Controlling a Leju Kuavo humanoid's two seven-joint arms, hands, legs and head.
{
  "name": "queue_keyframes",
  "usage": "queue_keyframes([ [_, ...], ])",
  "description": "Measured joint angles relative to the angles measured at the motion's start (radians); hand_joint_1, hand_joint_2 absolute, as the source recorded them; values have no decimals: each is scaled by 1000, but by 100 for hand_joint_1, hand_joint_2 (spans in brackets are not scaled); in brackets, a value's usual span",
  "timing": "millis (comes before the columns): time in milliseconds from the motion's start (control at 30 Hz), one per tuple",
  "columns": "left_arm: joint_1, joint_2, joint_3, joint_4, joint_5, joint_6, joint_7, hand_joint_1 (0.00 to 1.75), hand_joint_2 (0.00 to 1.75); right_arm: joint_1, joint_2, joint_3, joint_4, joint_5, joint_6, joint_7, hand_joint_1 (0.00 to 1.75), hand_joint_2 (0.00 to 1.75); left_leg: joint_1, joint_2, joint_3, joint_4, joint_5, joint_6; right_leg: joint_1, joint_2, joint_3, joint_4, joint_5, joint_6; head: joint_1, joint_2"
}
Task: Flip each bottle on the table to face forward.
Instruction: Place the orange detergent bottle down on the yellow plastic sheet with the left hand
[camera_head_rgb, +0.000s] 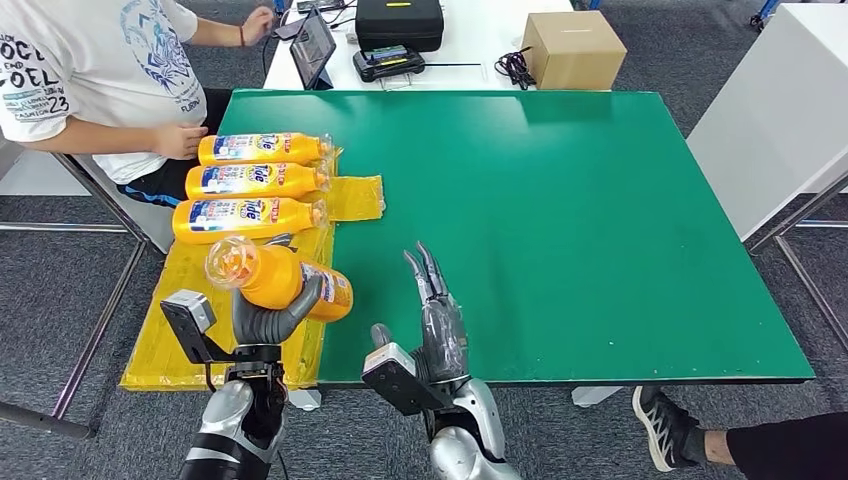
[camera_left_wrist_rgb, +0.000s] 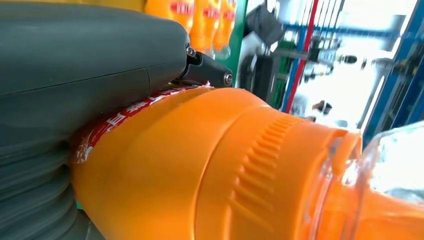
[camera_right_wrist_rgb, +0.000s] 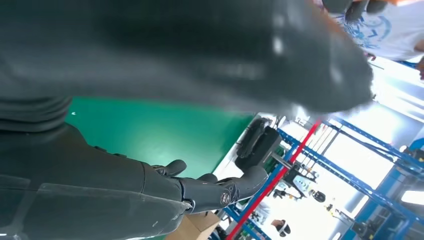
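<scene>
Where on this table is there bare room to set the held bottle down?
The green tabletop right of the yellow sheet is bare to its far and right edges. The sheet's far end is crowded with three lying bottles; its near part sits under the left hand.

three orange bottles (camera_head_rgb: 260, 182) lying flat, fourth bottle (camera_head_rgb: 285, 280) lifted

Left hand (camera_head_rgb: 268, 318) gripping, right hand (camera_head_rgb: 437, 325) seemingly outstretched.
</scene>
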Motion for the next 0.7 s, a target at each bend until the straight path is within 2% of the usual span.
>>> queue_keyframes([
  [133,-10,-1,15,8,-18,46,-21,175,175,2,-1,2,-13,-6,0,0,0,0,0,0,0,0,0,0,0,0,0,0,0,0,0,0],
  [367,-17,-5,25,14,-30,58,-28,175,175,3,-1,3,-22,-9,0,-1,0,0,0,0,0,0,0,0,0,0,0,0,0,0,0,0],
  [467,-21,-5,27,14,-101,118,-61,175,175,3,-1,5,-27,-20,1,-5,0,0,0,0,0,0,0,0,0,0,0,0,0,0,0,0],
  [567,-39,3,27,17,-353,290,-111,175,175,2,-2,11,-39,-33,12,-23,0,0,0,0,0,0,0,0,0,0,0,0,0,0,0,0],
  [633,-69,13,38,28,-660,411,-106,175,175,-1,-2,18,-54,-52,22,-42,0,0,0,-1,0,0,0,0,0,0,0,0,0,0,0,0],
  [700,-113,25,77,50,-1060,473,-65,175,175,-8,-2,27,-72,-73,34,-54,0,0,0,-1,0,0,0,0,0,0,1,0,0,0,0,0],
])
